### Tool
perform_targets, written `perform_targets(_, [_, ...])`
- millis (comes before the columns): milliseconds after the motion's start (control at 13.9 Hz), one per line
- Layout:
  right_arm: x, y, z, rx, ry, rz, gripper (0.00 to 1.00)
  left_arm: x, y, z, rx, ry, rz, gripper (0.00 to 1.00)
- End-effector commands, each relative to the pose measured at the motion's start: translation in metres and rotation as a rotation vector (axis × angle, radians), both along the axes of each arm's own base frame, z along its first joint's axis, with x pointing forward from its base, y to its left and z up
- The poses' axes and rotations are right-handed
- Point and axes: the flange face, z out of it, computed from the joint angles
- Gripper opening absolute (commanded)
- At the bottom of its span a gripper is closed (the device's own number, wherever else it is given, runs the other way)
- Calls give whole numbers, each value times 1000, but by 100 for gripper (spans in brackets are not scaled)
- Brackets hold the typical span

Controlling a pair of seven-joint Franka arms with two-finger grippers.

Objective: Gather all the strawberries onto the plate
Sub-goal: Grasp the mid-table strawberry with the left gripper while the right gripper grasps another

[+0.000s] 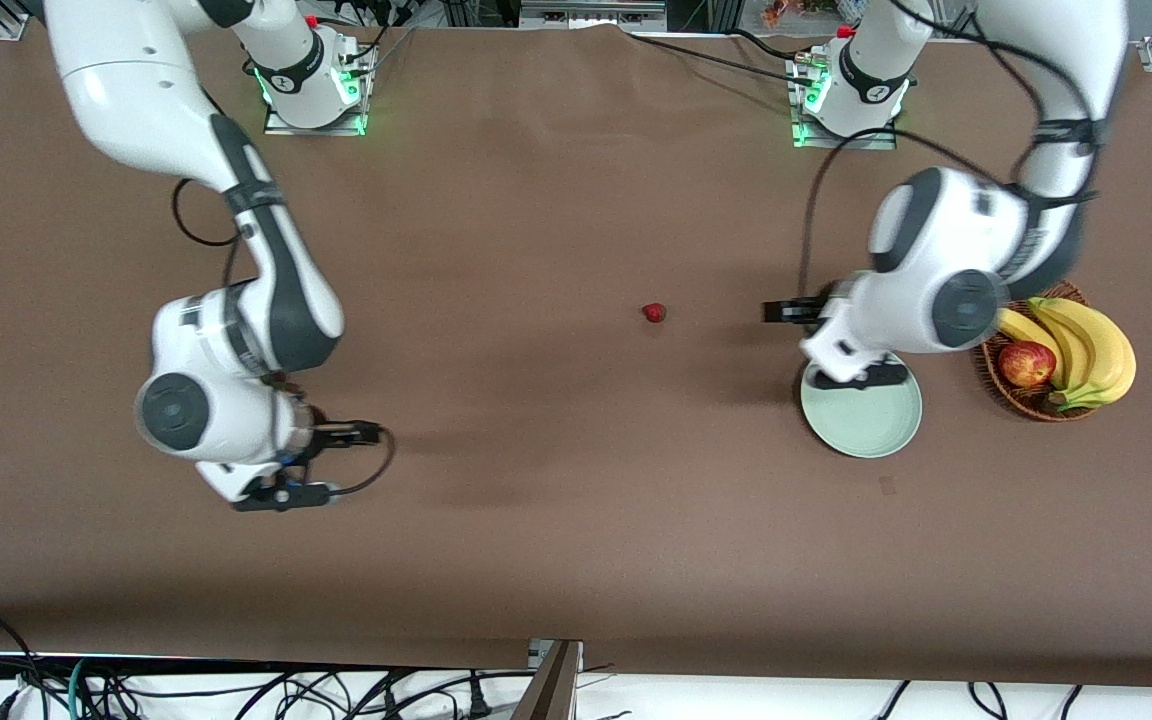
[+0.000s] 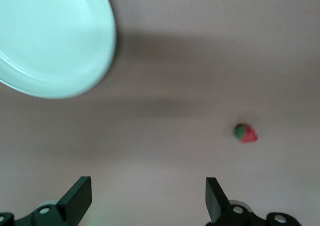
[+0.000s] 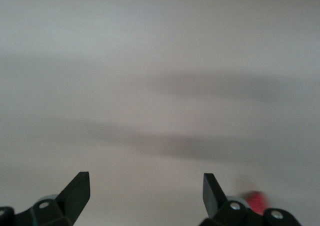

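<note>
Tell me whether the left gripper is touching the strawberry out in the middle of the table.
Apart. The left wrist view shows the left gripper open, with bare table between its fingertips and the strawberry.

Brown table (image 1: 536, 520), cables (image 1: 236, 690) along edge

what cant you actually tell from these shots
- Strawberry count: the front view shows only one strawberry on the bare table; others may sit under the arms.
- Plate: the left arm covers its rim nearest the bases in the front view, and the left wrist view cuts it off at the edge.
- Red blur in the right wrist view: half hidden by the right gripper's finger, too smeared to name.
- Basket: partly under the left arm.
</note>
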Motion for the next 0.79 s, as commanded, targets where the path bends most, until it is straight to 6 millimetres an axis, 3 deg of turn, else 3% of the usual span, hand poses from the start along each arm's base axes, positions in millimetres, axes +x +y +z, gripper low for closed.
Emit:
perform_targets(0, [-6, -54, -19, -6, 50, 80, 100, -17, -70, -54, 83, -6, 164, 100])
perform_targets(216, [-16, -73, -39, -21, 94, 85, 100, -24, -109, -100, 133, -4, 444, 100])
perform_targets(359, [-26, -85, -50, -47, 110, 92, 100, -24, -121, -125, 134, 6, 619, 100])
perform_targets(503, [-40, -91, -62, -53, 95, 119, 100, -29, -131, -135, 141, -3, 664, 100])
perform_targets(719, [-64, -97, -75, -54, 59, 120, 100, -39, -134, -135, 143, 15, 639, 100])
